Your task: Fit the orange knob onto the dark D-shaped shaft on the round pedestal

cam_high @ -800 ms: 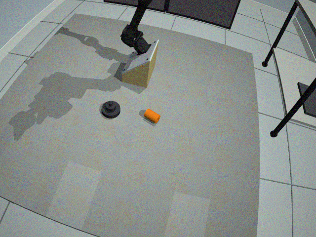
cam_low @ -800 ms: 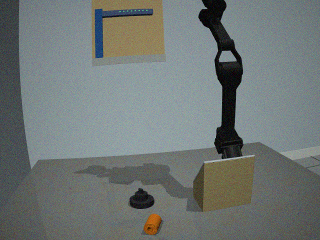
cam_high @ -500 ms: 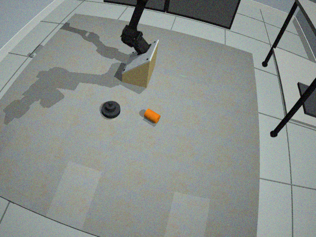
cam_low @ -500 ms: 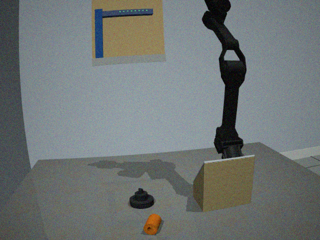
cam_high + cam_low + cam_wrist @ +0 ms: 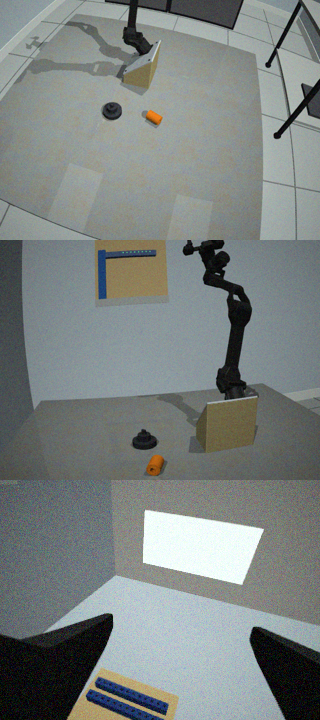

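Note:
The orange knob (image 5: 154,117) lies on its side on the table, to the right of the round dark pedestal (image 5: 112,110) with its short dark shaft (image 5: 111,106). In the exterior view the knob (image 5: 155,465) lies in front of the pedestal (image 5: 144,440), its hole end facing the camera. My arm rises from the wedge-shaped base, and my gripper (image 5: 189,249) is high above the table, far from both. In the wrist view the fingers stand wide apart with nothing between them. That view shows only walls and a panel, not the knob or pedestal.
A tan wedge-shaped block (image 5: 142,68) with a grey sloped top stands at the arm's base, behind the knob and pedestal. Black stand legs (image 5: 289,121) are off the mat at the right. A tan wall panel (image 5: 131,271) with blue bars hangs behind.

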`<state>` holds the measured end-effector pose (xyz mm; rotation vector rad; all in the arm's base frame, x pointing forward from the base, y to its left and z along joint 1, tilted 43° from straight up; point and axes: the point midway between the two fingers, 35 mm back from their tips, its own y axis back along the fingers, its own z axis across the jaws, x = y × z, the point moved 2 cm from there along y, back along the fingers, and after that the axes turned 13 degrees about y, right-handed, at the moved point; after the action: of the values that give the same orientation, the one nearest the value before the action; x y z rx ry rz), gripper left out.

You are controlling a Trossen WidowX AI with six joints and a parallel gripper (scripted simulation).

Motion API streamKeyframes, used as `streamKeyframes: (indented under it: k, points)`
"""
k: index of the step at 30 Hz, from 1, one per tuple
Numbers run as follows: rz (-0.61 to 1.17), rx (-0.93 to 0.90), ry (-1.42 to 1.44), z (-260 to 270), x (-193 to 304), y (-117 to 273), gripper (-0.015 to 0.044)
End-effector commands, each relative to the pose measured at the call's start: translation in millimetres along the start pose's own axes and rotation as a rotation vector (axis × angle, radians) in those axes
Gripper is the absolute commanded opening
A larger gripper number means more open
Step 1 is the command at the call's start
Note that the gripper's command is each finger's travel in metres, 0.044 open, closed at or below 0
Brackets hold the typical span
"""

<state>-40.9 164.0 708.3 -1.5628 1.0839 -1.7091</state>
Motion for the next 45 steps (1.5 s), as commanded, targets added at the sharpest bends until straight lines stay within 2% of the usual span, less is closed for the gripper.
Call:
streamKeyframes:
  k: [1,12,16,22,32,45]
  points:
    - [0.164,-0.030,-0.141,34,62,17,0.0440]
    - [0.514,-0.153,-0.495,153,159,73,0.0440]
    - [0.630,-0.222,-0.609,206,175,97,0.0440]
    - [0.734,-0.376,-0.742,291,170,131,0.0440]
    - [0.943,-0.660,-0.932,418,123,196,0.0440]
    - [1.027,-1.144,-1.019,532,-5,284,0.0440]
